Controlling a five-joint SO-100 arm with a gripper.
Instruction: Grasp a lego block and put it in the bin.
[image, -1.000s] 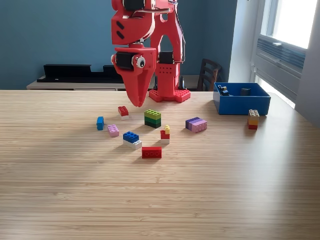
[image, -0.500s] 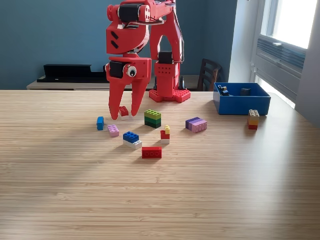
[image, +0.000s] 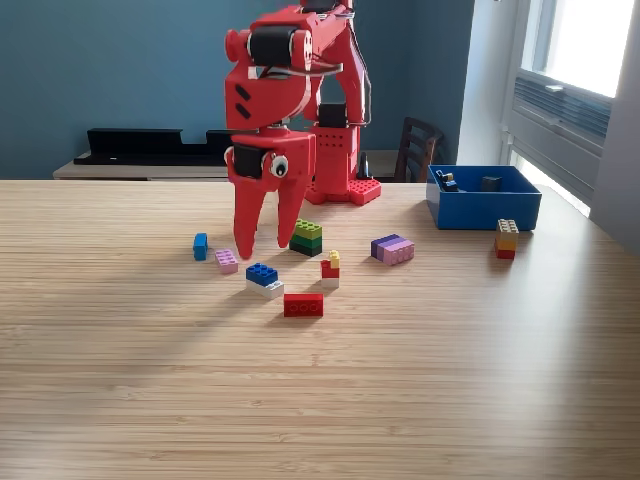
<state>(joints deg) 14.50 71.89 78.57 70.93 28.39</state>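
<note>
The wooden bench (image: 320, 400) fills the lower part of the exterior view, its grain running across. On it stands the red arm (image: 300, 90), its base (image: 340, 188) at the far side of the bench, bent forward and down. The pincer (image: 264, 243) hangs point-down from the arm, its two long red fingers parted by a narrow gap, holding nothing; the tips reach down to about the level of the blocks, though whether they touch the bench cannot be told.

Taking the pincer as the landmark: the bin (image: 484, 197), a low blue box, sits well off toward the exterior view's right and farther back, with a few small dark pieces inside. Just in front of the bin's near right corner stands a tan, orange and red block (image: 507, 238) on the bench, outside the bin.

Immediately to the pincer's right in the exterior view is a green stacked block (image: 306, 236), partly behind one finger. Farther right lies a purple and lilac block (image: 393, 248). Nearer the camera than the pincer tips and just beside them is a blue-on-white block (image: 264, 279); past that, nearest the camera, a flat red block (image: 303, 304). Between the green and red blocks stands a small red, yellow and white block (image: 330, 268). To the pincer's left in the exterior view lies a pink block (image: 226, 261), near the finger on that side, and beyond that a small blue block (image: 200, 246).
</note>
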